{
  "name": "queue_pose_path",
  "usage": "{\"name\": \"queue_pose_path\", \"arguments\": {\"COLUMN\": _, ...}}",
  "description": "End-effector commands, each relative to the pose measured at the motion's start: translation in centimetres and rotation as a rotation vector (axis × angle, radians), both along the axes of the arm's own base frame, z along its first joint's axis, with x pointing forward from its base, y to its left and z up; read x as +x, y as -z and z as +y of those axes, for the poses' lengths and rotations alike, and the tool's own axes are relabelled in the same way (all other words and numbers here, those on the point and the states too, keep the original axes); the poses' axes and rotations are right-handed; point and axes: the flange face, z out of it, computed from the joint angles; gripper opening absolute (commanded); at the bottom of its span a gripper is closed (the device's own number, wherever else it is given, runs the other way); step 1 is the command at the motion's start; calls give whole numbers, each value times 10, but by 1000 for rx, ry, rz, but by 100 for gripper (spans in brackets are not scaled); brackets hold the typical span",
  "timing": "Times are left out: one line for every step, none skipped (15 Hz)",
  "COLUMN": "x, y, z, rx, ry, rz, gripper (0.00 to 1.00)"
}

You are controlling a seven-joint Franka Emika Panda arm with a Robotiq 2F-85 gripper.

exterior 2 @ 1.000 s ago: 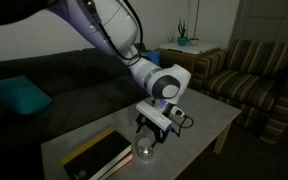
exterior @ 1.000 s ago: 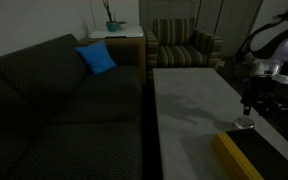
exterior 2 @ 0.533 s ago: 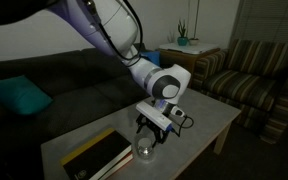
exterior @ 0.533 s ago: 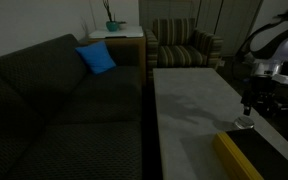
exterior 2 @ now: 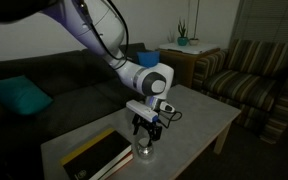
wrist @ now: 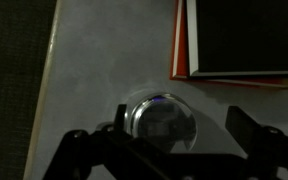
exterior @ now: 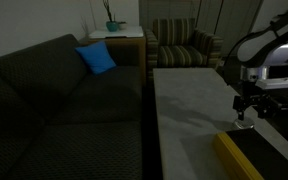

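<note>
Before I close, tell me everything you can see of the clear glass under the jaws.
The glass is small, round and clear, with a bluish glint near its top, and it looks empty. It stands on the pale grey table, close to the dark-covered book but apart from it. The gripper hangs right above it, jaws open, one on each side. No contact shows. Whether its mouth faces up or down I cannot tell.

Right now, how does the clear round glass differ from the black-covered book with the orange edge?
The clear round glass is see-through and round; the black-covered book is opaque, flat and rectangular. The glass is far smaller than the book. The glass rests on the grey tabletop and the black-covered book on a red book, apart.
</note>
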Motion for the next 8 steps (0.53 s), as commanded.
{"name": "queue_pose_path", "arguments": {"x": -8, "y": 12, "z": -4, "rx": -67, "ry": 0, "rz": -20, "gripper": 100}}
{"name": "queue_pose_path", "arguments": {"x": -10, "y": 15, "z": -7, "rx": -68, "ry": -2, "rz": -32, "gripper": 100}}
{"name": "queue_pose_path", "arguments": {"x": -13, "y": 19, "z": -11, "rx": -62, "ry": -2, "rz": -41, "gripper": 100}}
{"name": "queue_pose_path", "arguments": {"x": -16, "y": 22, "z": -15, "rx": -46, "ry": 0, "rz": -44, "gripper": 100}}
{"name": "queue_pose_path", "arguments": {"x": -17, "y": 22, "z": -16, "rx": -20, "ry": -2, "rz": -39, "gripper": 100}}
{"name": "queue_pose_path", "arguments": {"x": -11, "y": 16, "z": -8, "rx": -45, "ry": 5, "rz": -31, "gripper": 100}}
{"name": "queue_pose_path", "arguments": {"x": -13, "y": 18, "z": -12, "rx": -42, "ry": 6, "rz": -29, "gripper": 100}}
{"name": "queue_pose_path", "arguments": {"x": -14, "y": 19, "z": -14, "rx": -40, "ry": 7, "rz": -28, "gripper": 100}}
